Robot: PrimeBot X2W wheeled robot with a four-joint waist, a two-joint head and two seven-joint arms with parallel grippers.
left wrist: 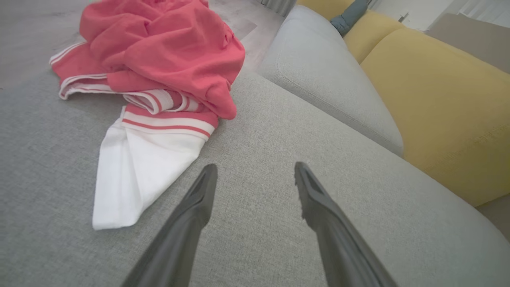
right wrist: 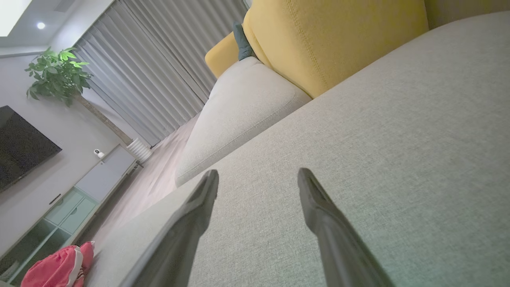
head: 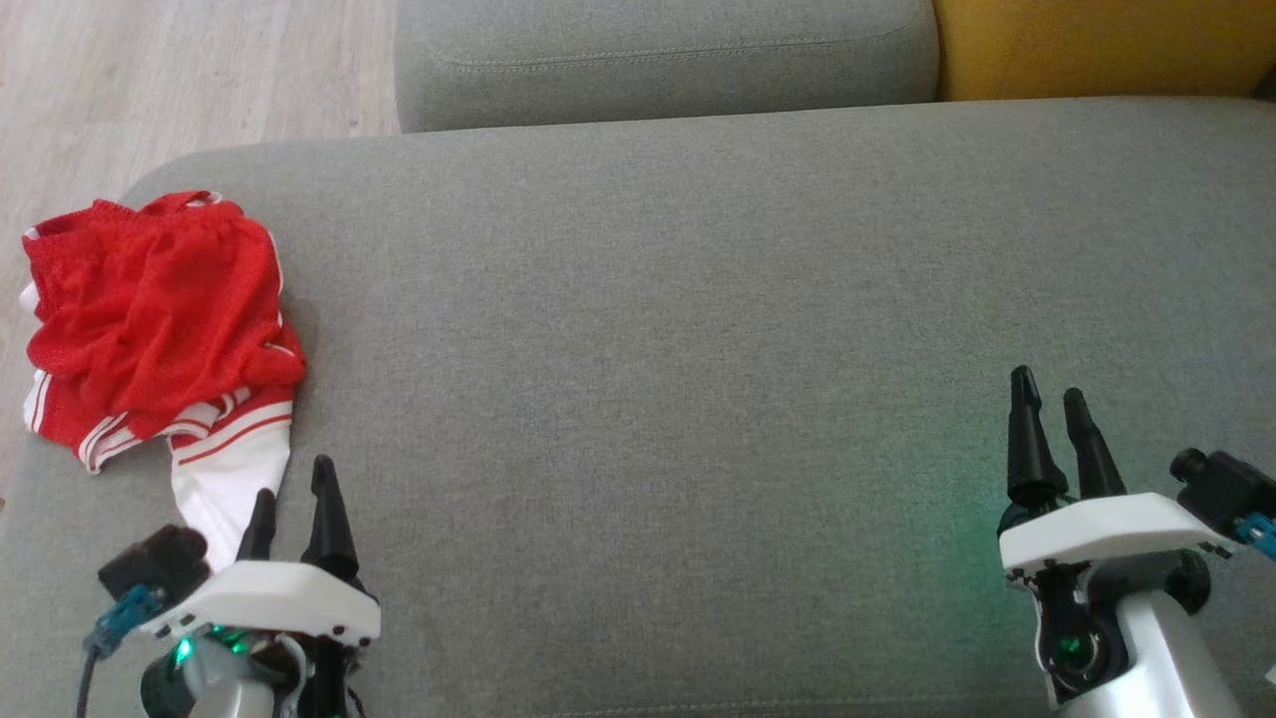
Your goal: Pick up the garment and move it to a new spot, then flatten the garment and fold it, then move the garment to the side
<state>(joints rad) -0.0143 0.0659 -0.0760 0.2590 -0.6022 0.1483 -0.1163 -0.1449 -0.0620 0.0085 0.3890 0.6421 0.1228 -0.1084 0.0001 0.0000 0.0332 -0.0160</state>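
— Fingers (left wrist: 191, 215) of which gripper lie nearer the garment (head: 150, 299)?
— Left gripper (head: 292, 479): fingers apart, empty, white hem (left wrist: 135, 175) just ahead-left. Right gripper (head: 1048, 382): also apart, well away. Garment lies crumpled at the left edge of the sofa seat (head: 648, 349).

A grey sofa seat (head: 698, 299) meets a yellow cushion (head: 1097, 45), with wooden floor (head: 150, 80) beside.
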